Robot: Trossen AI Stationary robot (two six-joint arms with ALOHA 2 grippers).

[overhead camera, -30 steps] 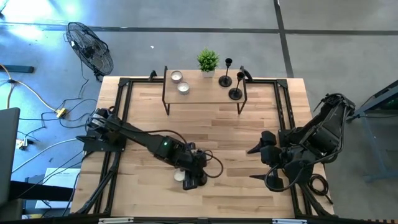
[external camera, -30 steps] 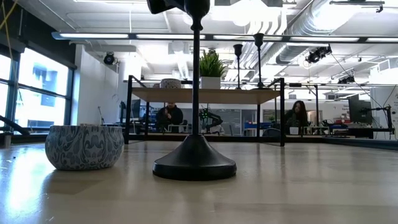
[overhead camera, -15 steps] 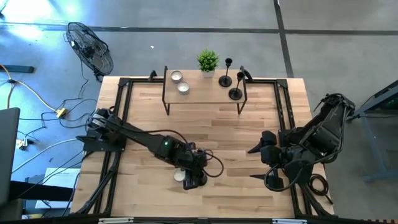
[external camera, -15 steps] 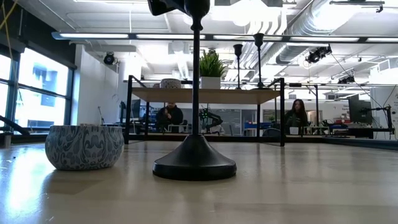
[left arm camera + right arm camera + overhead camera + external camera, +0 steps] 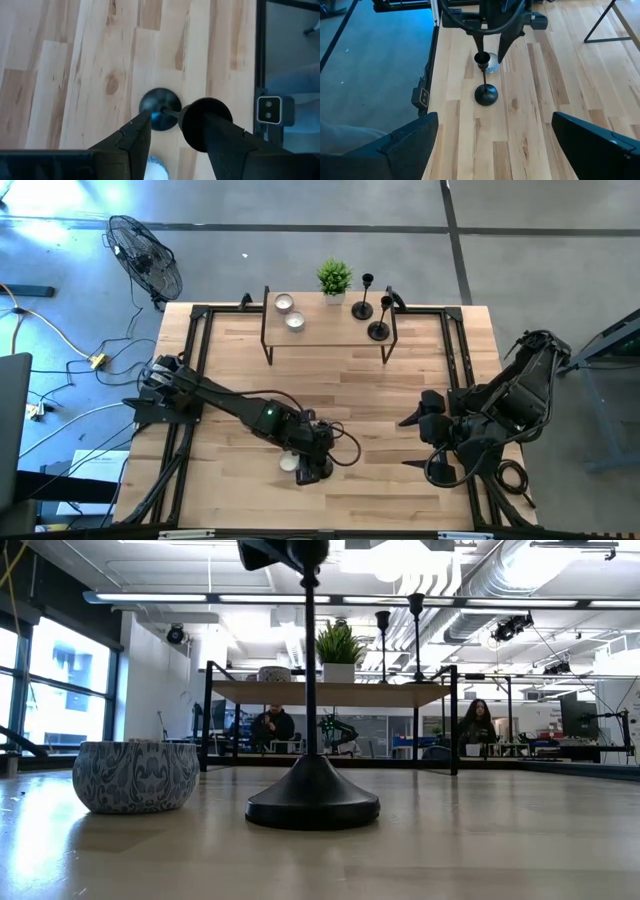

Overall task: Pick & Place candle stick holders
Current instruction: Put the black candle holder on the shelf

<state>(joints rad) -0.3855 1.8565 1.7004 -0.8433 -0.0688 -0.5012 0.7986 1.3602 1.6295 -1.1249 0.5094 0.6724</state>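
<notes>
One black candlestick holder stands by its round base (image 5: 313, 805) on the table near the near edge, its slim stem (image 5: 309, 660) leaning slightly. My left gripper (image 5: 310, 467) is above it, pointing down and open, its fingers on either side of the stem's top (image 5: 167, 120). The holder's cup (image 5: 206, 120) is by one finger. Two more black holders (image 5: 363, 308) (image 5: 379, 328) stand on a small raised shelf (image 5: 328, 335) at the far side. My right gripper (image 5: 415, 442) waits open near the table's right edge. My left gripper comes at the holder from above, pointing down. One finger (image 5: 240, 155) lies against the cup at the stem's top (image 5: 206, 120); the other finger stands apart from it. The holder stays on the table by its base, its stem tipped a little toward the table's left.
A small patterned bowl (image 5: 135, 777) sits just left of the holder's base. The shelf also carries a potted plant (image 5: 334, 277) and two small white bowls (image 5: 284, 303) (image 5: 294, 321). A black frame rail (image 5: 452, 370) runs along the table's sides. People sit in the room behind (image 5: 272, 727).
The top of the holder's stem has tipped a little toward the table's left, while its base has stayed in place on the table.
</notes>
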